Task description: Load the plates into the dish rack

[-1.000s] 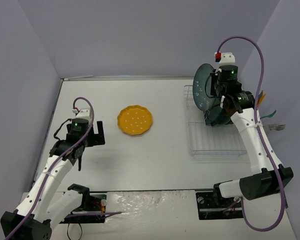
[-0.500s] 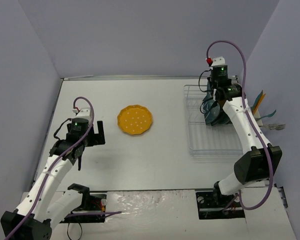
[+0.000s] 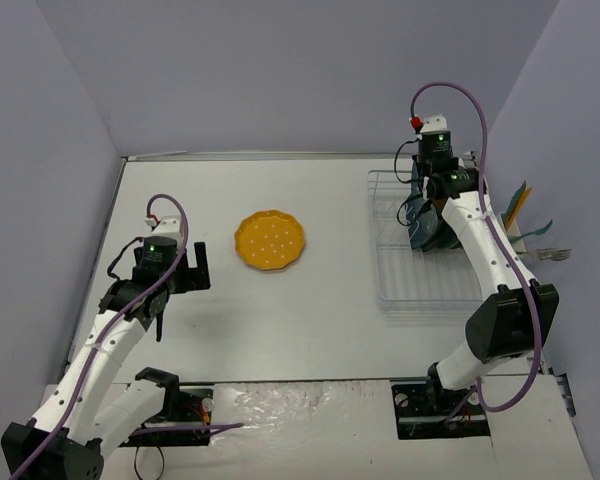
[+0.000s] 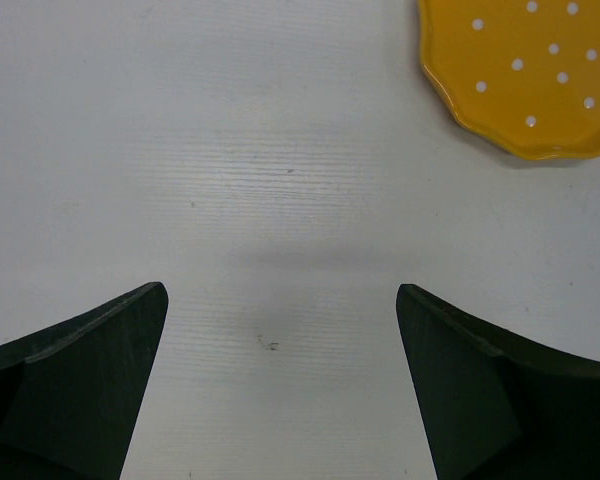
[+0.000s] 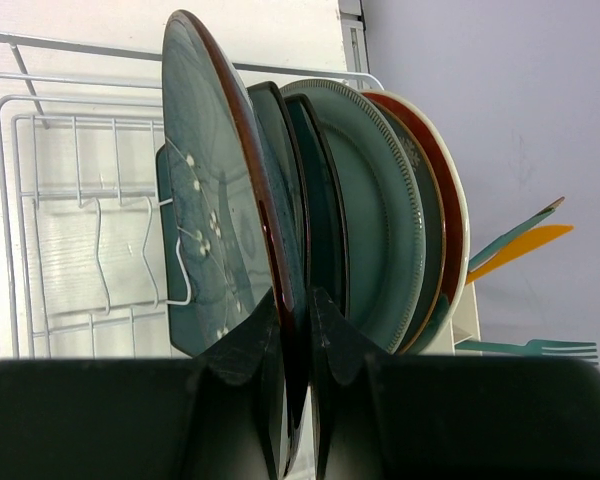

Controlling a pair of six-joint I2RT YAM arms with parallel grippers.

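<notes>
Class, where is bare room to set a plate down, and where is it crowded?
Free: white table between orange-yellow dotted plate and white wire rack; rack's near rows. Crowded: far end, right claw gripping red-rimmed teal plate beside upright plates.

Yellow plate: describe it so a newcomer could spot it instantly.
Start at the white table, left of the wire dish rack. The yellow plate lies flat there alone. Unlike the plates standing upright in the rack, it is scalloped with white dots.
</notes>
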